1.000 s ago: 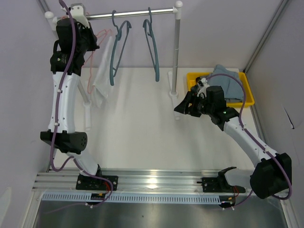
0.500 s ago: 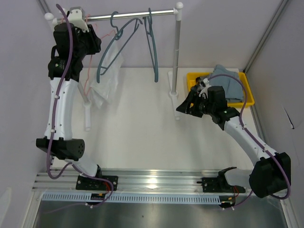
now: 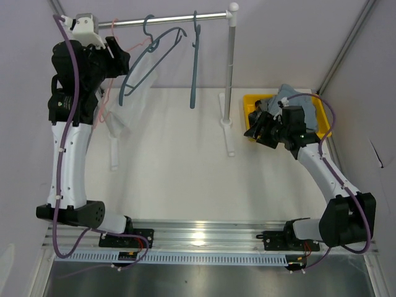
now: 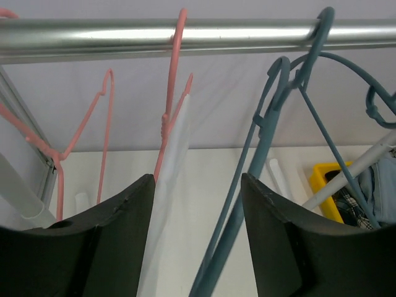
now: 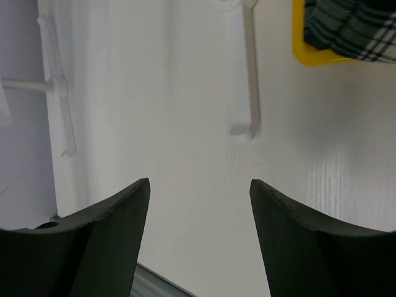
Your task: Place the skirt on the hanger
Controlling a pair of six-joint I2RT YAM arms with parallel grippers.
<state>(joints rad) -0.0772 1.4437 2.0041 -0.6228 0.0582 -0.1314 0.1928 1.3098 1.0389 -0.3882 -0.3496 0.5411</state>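
At the far left of the rail (image 4: 185, 37), the white skirt (image 4: 172, 167) hangs straight down from the pink hanger (image 4: 175, 80), just ahead of the left pincer (image 4: 197, 185), whose fingers are apart and hold nothing. The right pincer (image 5: 199, 185), also apart, is well away by the yellow bin (image 5: 309, 59).

- Top view: fixed, high behind both arm bases, looking down over the whole worktop (image 3: 179, 158).
- Left wrist view: close to the rail (image 4: 111, 36), facing it; rail shared with top view.
- Right wrist view: near, looking down on the worktop; yellow bin (image 5: 299, 43) shared with top view.
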